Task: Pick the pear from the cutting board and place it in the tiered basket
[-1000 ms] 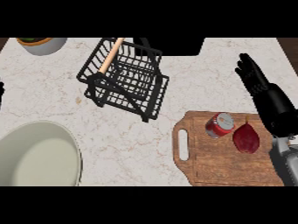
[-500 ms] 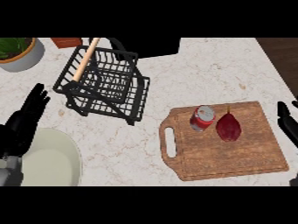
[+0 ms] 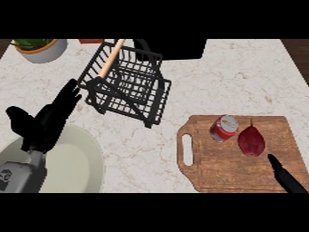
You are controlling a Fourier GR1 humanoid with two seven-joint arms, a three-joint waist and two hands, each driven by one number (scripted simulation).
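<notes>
- Head view puts your right hand [image 3: 285, 174] at the lower right corner, over the near right part of the brown wooden cutting board [image 3: 230, 170]; only a black finger or two show, pointing up and left, and you cannot tell whether that hand is open or curled.
- You have the dark red pear [image 3: 251, 140] lying on the board just up and left of those fingertips, apart from them, its stem pointing away from you.
- You see a small red can with a silver top [image 3: 224, 128] on the board just left of the pear, farther from your right hand.
- Your left hand [image 3: 46, 120] is at the left, fingers straight and close together, only the thumb held apart, holding nothing, hanging above the far rim of the pale round plate [image 3: 76, 167].
- You find the black wire tiered basket with a wooden handle [image 3: 127, 86] just right of your left fingertips, well up and left of your right hand.
- You have a potted green plant in a white pot [image 3: 40, 47] beyond your left hand, at the counter's far left.
</notes>
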